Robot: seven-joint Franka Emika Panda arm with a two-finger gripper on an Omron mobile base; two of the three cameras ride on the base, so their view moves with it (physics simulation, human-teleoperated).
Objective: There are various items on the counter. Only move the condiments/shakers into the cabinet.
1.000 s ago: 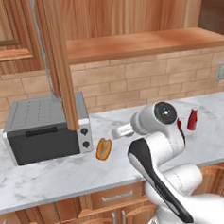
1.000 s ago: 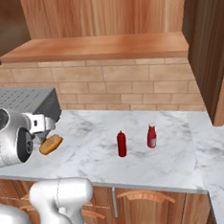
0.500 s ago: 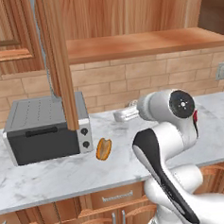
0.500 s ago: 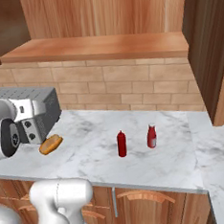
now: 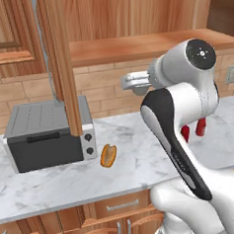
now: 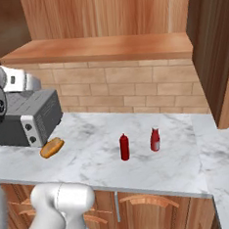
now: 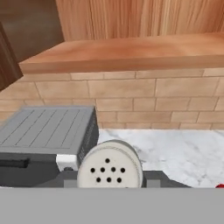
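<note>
Hand view showed the shaker [image 7: 110, 168] gripped in the pincer [image 7: 109, 183], its perforated cap facing the camera, raised above the surface [image 7: 175, 148] beside the toaster oven [image 7: 48, 135]. The pincer was closed tight on the shaker's body, and the wooden shelf [image 7: 131, 54] ran across the scene just above, over the brick wall. From the left base view, the hand [image 5: 136, 83] hung level with the underside of the shelf [image 5: 143, 43], right of the open cabinet door [image 5: 61, 68]. Two red bottles [image 6: 124, 146] [image 6: 155, 139] stood on the surface [image 6: 91, 158] to the right, the bun [image 6: 51, 147] to the left near the oven. Judging by this, the carry called for lifting clear of the shelf's front edge before moving in, keeping the shaker upright and the grip unchanged until its base sat flat on the wood, well back from the lip.
</note>
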